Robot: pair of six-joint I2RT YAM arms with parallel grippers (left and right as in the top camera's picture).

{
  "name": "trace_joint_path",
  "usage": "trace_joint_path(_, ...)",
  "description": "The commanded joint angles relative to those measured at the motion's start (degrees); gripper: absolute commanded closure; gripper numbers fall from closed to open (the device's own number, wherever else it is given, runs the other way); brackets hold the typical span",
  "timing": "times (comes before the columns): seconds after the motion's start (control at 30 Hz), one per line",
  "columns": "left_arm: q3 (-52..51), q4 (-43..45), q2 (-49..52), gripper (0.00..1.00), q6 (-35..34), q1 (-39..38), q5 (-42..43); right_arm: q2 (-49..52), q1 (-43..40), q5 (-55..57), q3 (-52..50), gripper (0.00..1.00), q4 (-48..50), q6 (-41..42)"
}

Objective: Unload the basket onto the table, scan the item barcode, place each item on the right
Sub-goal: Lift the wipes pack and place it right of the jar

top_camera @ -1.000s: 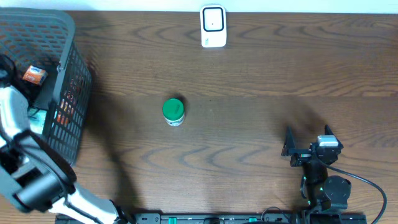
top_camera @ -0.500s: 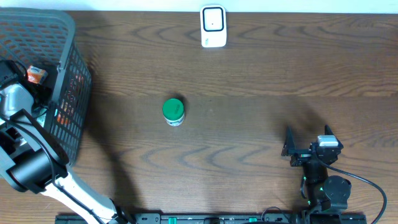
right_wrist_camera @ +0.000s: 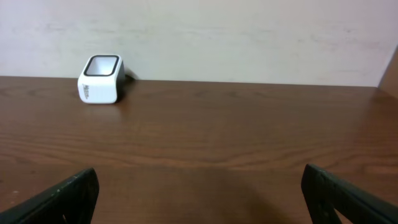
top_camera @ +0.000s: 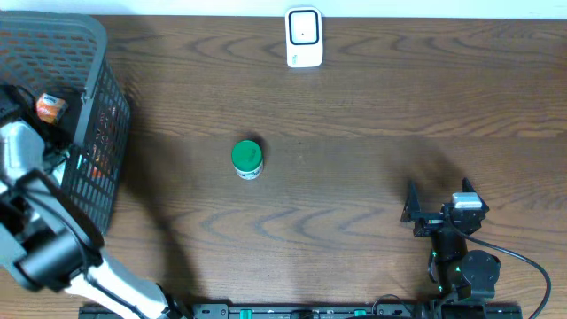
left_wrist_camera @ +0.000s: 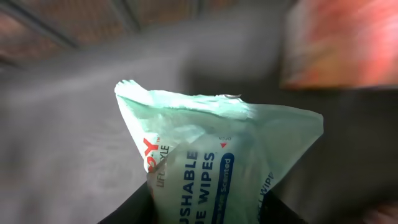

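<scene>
- Grip comes first: your left end effector [left_wrist_camera: 205, 210] appears to be pinching the pale green soft pack of flushable wipes [left_wrist_camera: 211, 143] low on its body, with a dark finger against either side. It is down inside the dark grey mesh plastic basket [top_camera: 99, 97] at the left end of the brown wooden bench [top_camera: 372, 133].
- Judge the hold before you lift. The film looks slack and crumpled at the top, so it may slip or fold; squeeze on the fuller middle.
- Lift straight up, so the pack clears the basket wall and the blurred orange packet [left_wrist_camera: 341, 43] near it.
- No barcode shows on the printed face turned to the wrist camera, and you cannot tell from here where it sits. Expect to turn the pack.
- Carry it to the small white box-shaped scanner [top_camera: 303, 37] at the far edge, passing well clear of the green-lidded jar [top_camera: 247, 159] in mid-bench, and hold the code flat to the scanner's dark window.
- Your right end effector [right_wrist_camera: 199, 186] is spread wide and empty at the near right. Use it to smooth the film if the code wrinkles.
</scene>
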Motion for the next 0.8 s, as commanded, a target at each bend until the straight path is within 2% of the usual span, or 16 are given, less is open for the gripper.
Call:
trace_joint_path(0.0,0.68,0.28,-12.87,0.65,0.79,0.00,0.59,-0.13,0.55,0.09,-0.07,0.01,-0.24,0.42)
trace_joint_path(0.1,0.68,0.26,-22.71,0.65,0.59,0.00,1.14,-0.13,0.55,0.09,-0.07,0.01,-0.24,0.42)
trace_joint_path(0.17,0.68,0.28,-28.65,0.65,-0.15,-0.02,4.76,-0.13,0.55,0.09,-0.07,0.01,-0.24,0.42)
trace_joint_path(0.23,0.68,0.31,-33.77,0.65,-3.02,-0.09,11.63,-0.13,0.55,0.09,-0.07,0.01,-0.24,0.42)
trace_joint_path(0.3,0.68,0.83,-38.88,0.65,-7.04,-1.75,23.30,-0.13,0.55,0.09,-0.07,0.01,-0.24,0.42)
trace_joint_path(0.43,0.68,0.76,-42.36,0.64,-9.77,-11.78,35.26,-0.13,0.55,0.09,-0.07,0.01,-0.24,0.42)
trace_joint_path(0.47,0.57,-0.07,-42.29,0.64,-9.66,-20.70,34.77,-0.13,0.55,0.09,-0.07,0.01,-0.24,0.42)
trace_joint_path(0.57,-0.61,-0.15,-40.59,0.64,-8.63,-34.71,31.06,-0.13,0.55,0.09,-0.07,0.01,-0.24,0.42)
trace_joint_path(0.77,-1.60,-0.96,-28.87,0.64,-4.52,-61.31,11.21,-0.13,0.55,0.09,-0.07,0.01,-0.24,0.42)
